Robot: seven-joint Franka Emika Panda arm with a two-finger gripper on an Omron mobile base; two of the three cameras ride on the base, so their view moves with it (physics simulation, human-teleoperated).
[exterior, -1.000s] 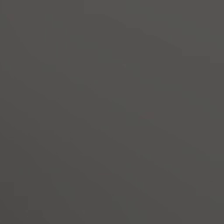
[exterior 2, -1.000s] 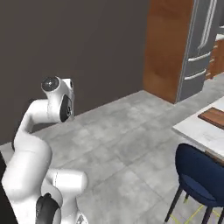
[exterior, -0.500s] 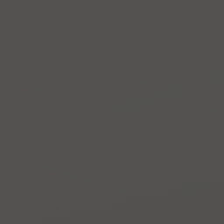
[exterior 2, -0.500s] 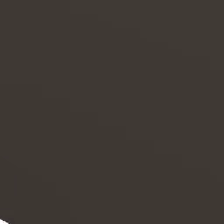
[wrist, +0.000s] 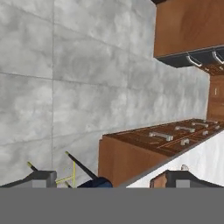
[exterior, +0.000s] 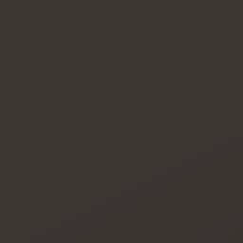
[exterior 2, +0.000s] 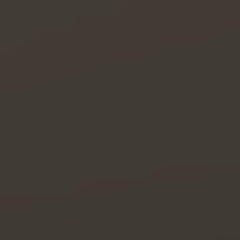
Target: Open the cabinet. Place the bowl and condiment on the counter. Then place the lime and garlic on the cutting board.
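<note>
The right base view has just gone dark, so I think the robot is driving along, its gripper [wrist: 113, 178] wide and empty over the grey floor [wrist: 65, 87], near the white surface [wrist: 205, 153].

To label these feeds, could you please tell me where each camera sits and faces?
Left base view: on the base, facing a plain dark surface.
Right base view: on the base, facing a similar dark surface.
Hand view: on the hand, looking past open fingers at floor and counter.
Shared: both base views, that darkness.
</note>
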